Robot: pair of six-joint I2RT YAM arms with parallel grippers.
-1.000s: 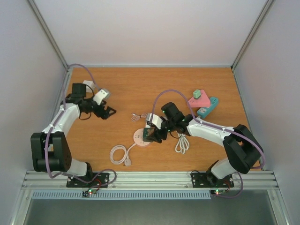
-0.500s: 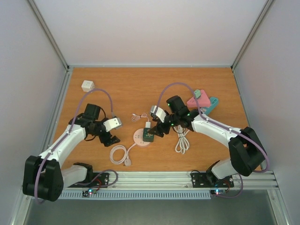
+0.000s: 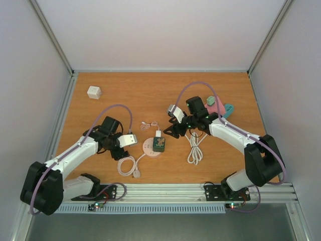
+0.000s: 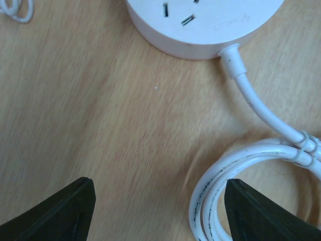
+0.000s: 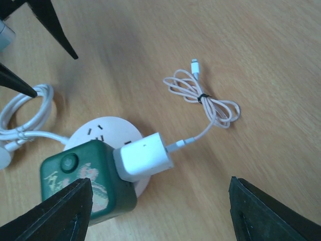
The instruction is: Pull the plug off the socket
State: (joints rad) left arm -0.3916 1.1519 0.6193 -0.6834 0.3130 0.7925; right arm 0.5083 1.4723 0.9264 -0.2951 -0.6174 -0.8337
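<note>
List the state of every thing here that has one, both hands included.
left hand, open, empty.
right hand, open, empty.
green plug, seated on the round socket, not yet pulled off.
white charger, against the green plug; whether it is plugged in, cannot tell.
socket cable, coiled.
charger cable, bundled and tied.

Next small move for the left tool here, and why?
Probably ease the left tool forward to the round socket and brace it: open, it touches nothing, the socket lies just ahead, and the green plug and white charger sit plugged in.
</note>
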